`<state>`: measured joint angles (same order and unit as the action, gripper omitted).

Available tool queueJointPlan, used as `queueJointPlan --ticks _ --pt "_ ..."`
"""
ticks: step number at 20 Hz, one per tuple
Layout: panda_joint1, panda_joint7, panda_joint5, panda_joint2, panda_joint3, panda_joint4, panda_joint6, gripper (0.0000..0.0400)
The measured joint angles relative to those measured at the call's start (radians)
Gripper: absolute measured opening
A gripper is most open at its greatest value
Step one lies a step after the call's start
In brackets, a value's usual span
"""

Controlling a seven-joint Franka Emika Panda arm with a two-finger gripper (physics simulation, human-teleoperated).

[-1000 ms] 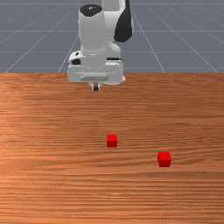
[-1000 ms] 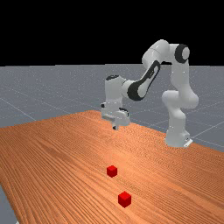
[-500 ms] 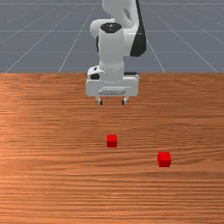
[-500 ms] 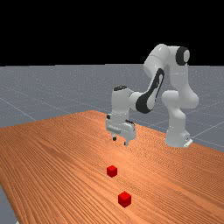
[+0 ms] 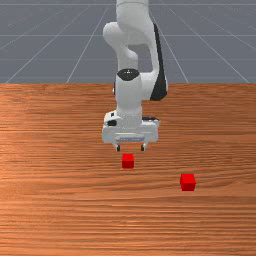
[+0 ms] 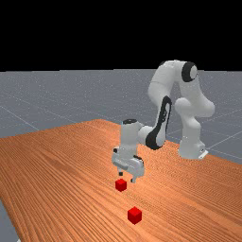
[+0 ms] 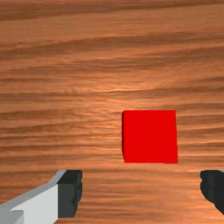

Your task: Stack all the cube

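Red cube (image 5: pixel 128 161) rests on the wooden table (image 5: pixel 60 210) near the spread fingers (image 5: pixel 118 148); another red cube (image 5: pixel 188 182) lies well apart.

Two red cubes, unstacked, before us
We see one (image 5: pixel 128 161) near the front view's middle, the other (image 5: pixel 188 182) farther toward that view's right; both are plain, sitting flat on the wood, well apart.

Cubes (image 5: pixel 128 161) apart on table (image 5: pixel 60 215), roughly diagonal
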<state>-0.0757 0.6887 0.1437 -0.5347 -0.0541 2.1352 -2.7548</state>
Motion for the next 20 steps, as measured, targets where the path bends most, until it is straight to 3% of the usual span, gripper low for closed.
queueJointPlan --ticks 10,11,12,20 --pt "0.016 -0.008 -0.001 -0.11 -0.006 -0.087 -0.043 0.04" --pt "0.014 -0.006 -0.001 -0.113 -0.006 -0.086 -0.045 0.0244" --pt "0.011 -0.004 0.0 -0.114 -0.005 -0.085 -0.049 0.019" --pt "-0.015 0.02 0.0 -0.049 -0.006 -0.076 -0.079 0.019"
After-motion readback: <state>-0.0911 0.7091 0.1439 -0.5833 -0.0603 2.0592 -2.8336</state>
